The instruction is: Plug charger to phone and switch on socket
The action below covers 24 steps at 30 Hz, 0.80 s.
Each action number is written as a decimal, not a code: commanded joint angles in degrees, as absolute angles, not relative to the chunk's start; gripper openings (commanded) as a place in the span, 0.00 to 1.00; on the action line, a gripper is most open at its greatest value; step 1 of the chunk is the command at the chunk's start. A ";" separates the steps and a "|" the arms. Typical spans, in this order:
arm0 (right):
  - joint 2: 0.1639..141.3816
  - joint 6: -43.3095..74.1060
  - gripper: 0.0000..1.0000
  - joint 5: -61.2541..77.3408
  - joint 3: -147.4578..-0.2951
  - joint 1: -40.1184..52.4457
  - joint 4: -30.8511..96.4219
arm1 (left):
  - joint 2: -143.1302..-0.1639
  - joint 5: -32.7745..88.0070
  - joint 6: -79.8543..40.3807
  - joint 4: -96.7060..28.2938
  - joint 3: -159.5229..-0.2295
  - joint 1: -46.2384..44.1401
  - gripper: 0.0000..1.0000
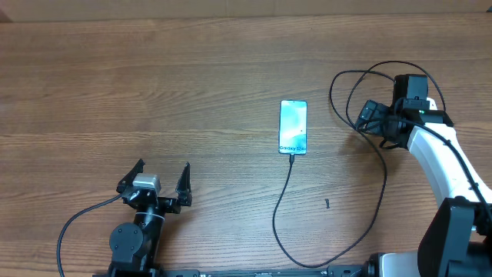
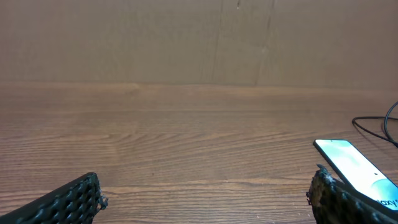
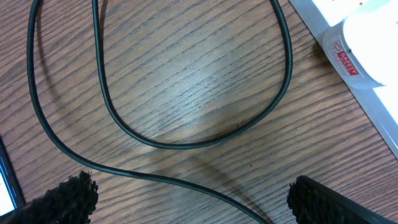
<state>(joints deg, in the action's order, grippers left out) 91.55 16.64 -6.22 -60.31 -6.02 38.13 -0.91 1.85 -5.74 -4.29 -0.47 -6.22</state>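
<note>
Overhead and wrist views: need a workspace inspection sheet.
Surface: wooden table, bare grain.
Job's things: phone flat, screen lit; charger reaches its lower edge, seating unclear; socket only at the right wrist view's edge, a white red-labelled plug on it.
Clutter: small dark speck.
Grippers: left end effector open, empty; right end effector open, above charger loops.
Cables: charger coils by the right arm; black lead at the left arm.
Surroundings: brown panel behind the table.
</note>
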 commanded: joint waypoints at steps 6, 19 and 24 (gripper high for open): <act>90.17 16.67 1.00 -6.37 -60.05 -6.02 37.76 | -0.21 1.32 -4.67 -4.43 -0.27 -5.69 1.00; 90.17 16.67 1.00 -6.37 -60.05 -6.02 37.76 | -0.25 1.32 -4.67 -4.43 -0.27 -5.69 1.00; 89.62 16.67 1.00 -6.37 -60.05 -6.02 37.76 | -0.25 1.32 -4.67 -4.43 -0.27 -5.69 1.00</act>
<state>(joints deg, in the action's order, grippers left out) 91.55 16.69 -6.24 -60.31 -6.00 38.11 -0.91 1.85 -5.74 -4.29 -0.47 -6.22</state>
